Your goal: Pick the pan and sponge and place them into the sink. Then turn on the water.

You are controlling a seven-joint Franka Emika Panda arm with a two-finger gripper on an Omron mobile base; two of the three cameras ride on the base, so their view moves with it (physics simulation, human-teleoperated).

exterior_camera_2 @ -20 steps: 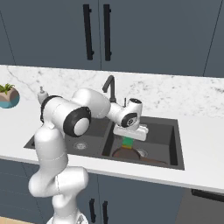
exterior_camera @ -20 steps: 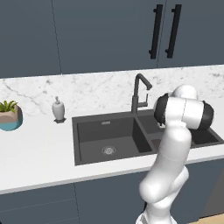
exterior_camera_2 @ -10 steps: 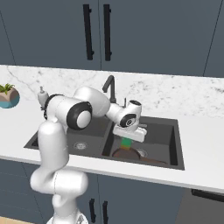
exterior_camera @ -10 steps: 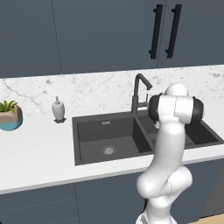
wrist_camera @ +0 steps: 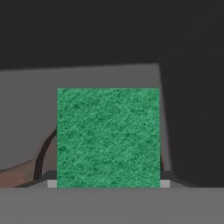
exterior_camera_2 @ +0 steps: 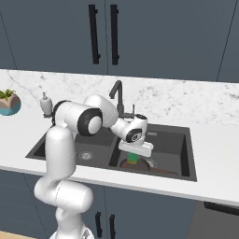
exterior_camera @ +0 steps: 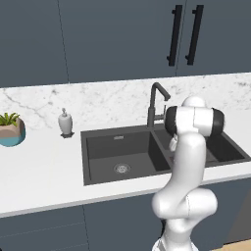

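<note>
Sponge (wrist_camera: 108, 138) pinched between my gripper's (exterior_camera_2: 133, 158) jaws, hanging over the pan (exterior_camera_2: 151, 168) inside the sink's (exterior_camera_2: 186, 161) right basin walls.

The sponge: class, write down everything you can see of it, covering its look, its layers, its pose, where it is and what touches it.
The sponge is a small block with a rough, fibrous green face that looks square in the hand view. In the right base view it shows green over a yellow-orange layer. It is clamped in the gripper and hangs inside the right basin of the sink, just above the brown pan lying there. Whether it touches the pan cannot be told.
</note>
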